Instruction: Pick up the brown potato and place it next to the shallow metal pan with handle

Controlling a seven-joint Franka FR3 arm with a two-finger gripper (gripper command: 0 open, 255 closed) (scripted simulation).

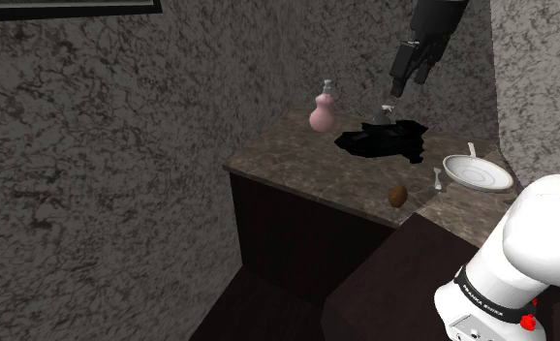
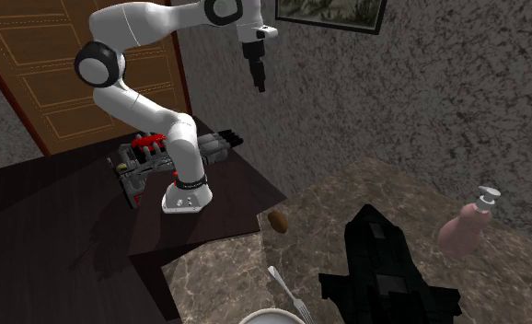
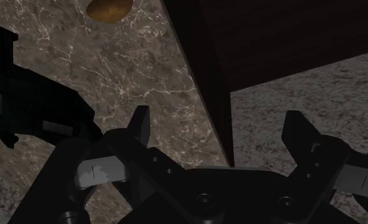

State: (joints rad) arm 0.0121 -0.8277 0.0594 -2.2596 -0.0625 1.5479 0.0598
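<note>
Just beside countertop (image 1: 297, 167) edge, potato (image 1: 397, 197)

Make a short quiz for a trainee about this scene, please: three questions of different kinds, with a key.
1. True or false: the potato lies inside the pale pan.
2. The gripper is: A) open, high above the counter; B) shut on the potato; C) resting on the counter.
3. What colour is the pump bottle that stands beside the black object?
Key: 1 false, it lies on the counter near the edge; 2 A; 3 pink.
</note>
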